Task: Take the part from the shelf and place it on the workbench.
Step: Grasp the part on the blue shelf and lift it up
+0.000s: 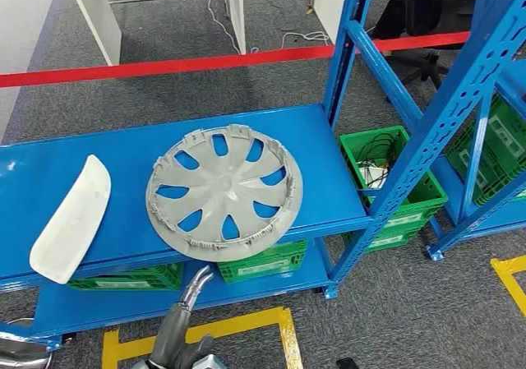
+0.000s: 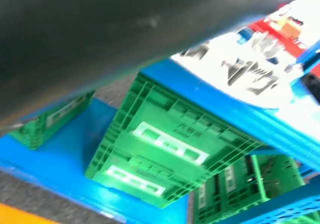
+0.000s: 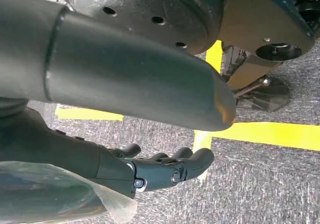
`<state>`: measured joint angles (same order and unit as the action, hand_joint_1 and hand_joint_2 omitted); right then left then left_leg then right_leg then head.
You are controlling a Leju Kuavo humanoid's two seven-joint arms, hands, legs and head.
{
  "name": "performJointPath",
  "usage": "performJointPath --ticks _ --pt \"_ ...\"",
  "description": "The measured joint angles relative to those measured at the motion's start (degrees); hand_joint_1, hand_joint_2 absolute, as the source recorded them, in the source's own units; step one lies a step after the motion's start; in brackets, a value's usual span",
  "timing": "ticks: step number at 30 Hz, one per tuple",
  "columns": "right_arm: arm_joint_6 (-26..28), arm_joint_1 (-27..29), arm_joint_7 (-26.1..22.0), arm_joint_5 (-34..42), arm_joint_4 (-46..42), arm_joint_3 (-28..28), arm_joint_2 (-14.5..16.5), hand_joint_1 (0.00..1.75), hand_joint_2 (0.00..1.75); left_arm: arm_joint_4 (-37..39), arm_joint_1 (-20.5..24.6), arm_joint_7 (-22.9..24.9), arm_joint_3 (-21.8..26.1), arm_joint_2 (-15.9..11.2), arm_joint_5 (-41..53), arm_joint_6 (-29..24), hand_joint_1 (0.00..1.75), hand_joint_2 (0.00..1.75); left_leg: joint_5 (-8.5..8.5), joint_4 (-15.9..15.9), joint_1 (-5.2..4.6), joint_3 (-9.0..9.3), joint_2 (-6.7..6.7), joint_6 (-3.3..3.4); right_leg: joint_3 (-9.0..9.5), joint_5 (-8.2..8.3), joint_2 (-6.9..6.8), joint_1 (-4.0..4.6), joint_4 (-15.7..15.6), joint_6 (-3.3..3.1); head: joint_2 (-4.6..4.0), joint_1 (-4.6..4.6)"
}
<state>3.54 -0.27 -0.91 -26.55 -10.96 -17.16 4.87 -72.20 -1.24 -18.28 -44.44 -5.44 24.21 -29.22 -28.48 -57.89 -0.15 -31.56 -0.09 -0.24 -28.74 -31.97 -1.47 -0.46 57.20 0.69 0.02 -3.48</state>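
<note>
A round grey hubcap (image 1: 224, 191) lies flat on the blue shelf board (image 1: 124, 151), its near rim overhanging the front edge. A curved white part (image 1: 71, 219) lies to its left, also over the front edge. My left hand (image 1: 193, 288) is raised just below and in front of the hubcap's near rim, fingers extended upward and holding nothing. It does not touch the hubcap. In the left wrist view the left hand (image 2: 113, 34) is a dark blur. My right hand (image 3: 166, 169) hangs over the carpet, fingers loosely extended and empty.
Green crates (image 1: 260, 260) stand on the lower shelf board, and another crate (image 1: 390, 184) with cables sits to the right. Blue uprights (image 1: 446, 114) frame the shelf's right end. Yellow floor tape (image 1: 248, 328) marks the carpet in front. Red tape (image 1: 186, 63) runs behind.
</note>
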Motion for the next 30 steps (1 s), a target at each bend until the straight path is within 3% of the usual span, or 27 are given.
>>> performJointPath --ticks 5,9,12,18,30 --pt "0.0 0.0 -0.3 -0.2 0.1 0.0 0.0 0.00 0.00 -3.3 -0.6 -3.3 0.0 -0.5 0.3 -2.0 0.00 0.00 0.00 0.0 0.00 0.00 0.00 0.00 0.00 0.00 0.00 0.00 0.0 0.00 0.00 0.01" --pt "0.5 0.0 -0.4 -0.1 0.1 0.0 0.1 0.00 0.00 -8.8 -1.7 -6.8 0.8 -1.4 -1.0 -7.4 0.00 1.75 0.00 0.0 0.00 0.00 0.00 0.00 0.00 0.00 0.00 0.00 0.0 0.00 0.00 0.01" --pt "1.0 0.0 -0.3 0.0 0.1 0.0 0.4 0.00 0.00 -13.2 -3.1 -7.9 3.0 -1.8 -0.2 -10.3 0.00 1.75 0.00 0.0 0.00 0.00 0.00 0.00 0.00 0.00 0.00 0.01 0.0 0.00 0.00 0.02" --pt "1.3 0.0 -0.2 0.2 0.2 0.0 0.7 0.00 0.00 -18.6 -5.7 -8.0 7.4 -1.6 3.9 -10.9 0.00 1.75 0.00 0.0 0.01 0.00 0.00 0.00 0.00 -0.01 0.01 0.01 0.0 0.00 0.00 0.01" --pt "1.4 0.0 -0.1 0.7 0.2 -0.3 0.9 0.00 0.00 -21.9 -10.2 -8.3 21.6 1.4 16.9 -10.9 0.00 1.75 0.00 0.0 0.00 0.00 0.00 0.00 0.01 -0.01 0.01 0.01 0.0 0.01 0.00 0.01"
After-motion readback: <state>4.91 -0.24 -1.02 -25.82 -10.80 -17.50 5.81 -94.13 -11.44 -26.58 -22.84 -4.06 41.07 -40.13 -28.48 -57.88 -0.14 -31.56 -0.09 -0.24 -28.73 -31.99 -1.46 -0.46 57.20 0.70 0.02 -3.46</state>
